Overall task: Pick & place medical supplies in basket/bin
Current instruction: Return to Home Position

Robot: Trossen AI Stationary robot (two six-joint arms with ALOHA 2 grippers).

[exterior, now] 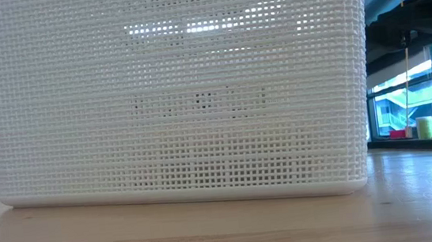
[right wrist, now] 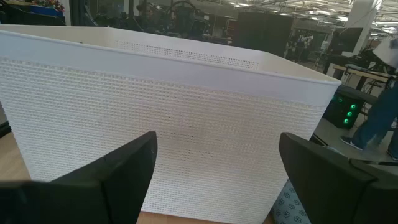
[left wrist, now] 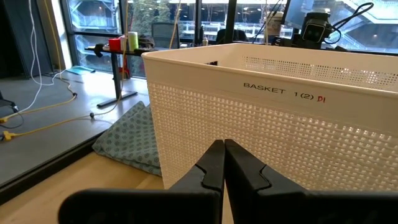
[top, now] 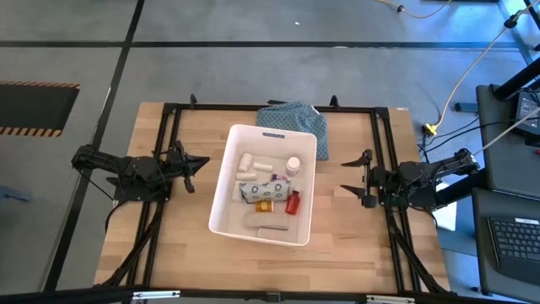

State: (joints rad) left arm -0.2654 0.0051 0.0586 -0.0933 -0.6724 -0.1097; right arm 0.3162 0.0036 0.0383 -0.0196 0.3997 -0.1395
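From overhead I see the white bin in the middle of the wooden table, with the supplies inside it: white bottles, a pink-labelled box, an orange item, a red bottle and a flat grey pouch. The blue-green cloth lies bunched against the bin's far end. The left gripper hovers just left of the bin and the right gripper just right of it, each facing a long wall and holding nothing. At table level, the bin's mesh wall fills nearly the whole picture, standing flat on the wood. My left wrist camera shows that arm's two fingers pressed together, tips touching, with the bin's corner, marked "BASKET 1(2)", ahead and the cloth beside it. My right wrist camera shows that arm's fingers spread wide, nothing between them, facing the bin's wall.
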